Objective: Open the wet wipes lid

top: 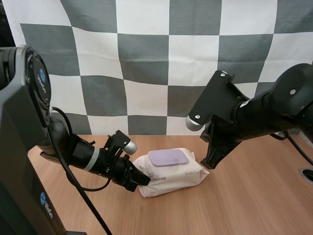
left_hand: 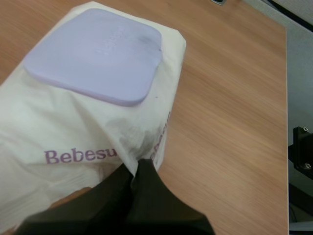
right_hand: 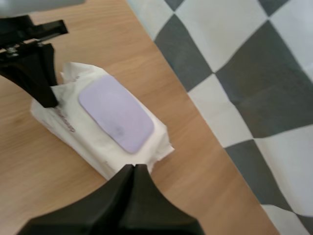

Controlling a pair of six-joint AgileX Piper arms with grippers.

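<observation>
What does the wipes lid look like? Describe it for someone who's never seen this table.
On the wooden table lies one white pack of wet wipes. The lid is the flat lilac rounded rectangle on its top face, closed, the only coloured panel.

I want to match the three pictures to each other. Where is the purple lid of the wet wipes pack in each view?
High view: lid on top of the pack, on the table, right of the left gripper.
Left wrist view: lid just beyond the left gripper.
Right wrist view: lid between the right gripper and the left gripper.
Shared landmark: the left gripper at the pack's end.
</observation>
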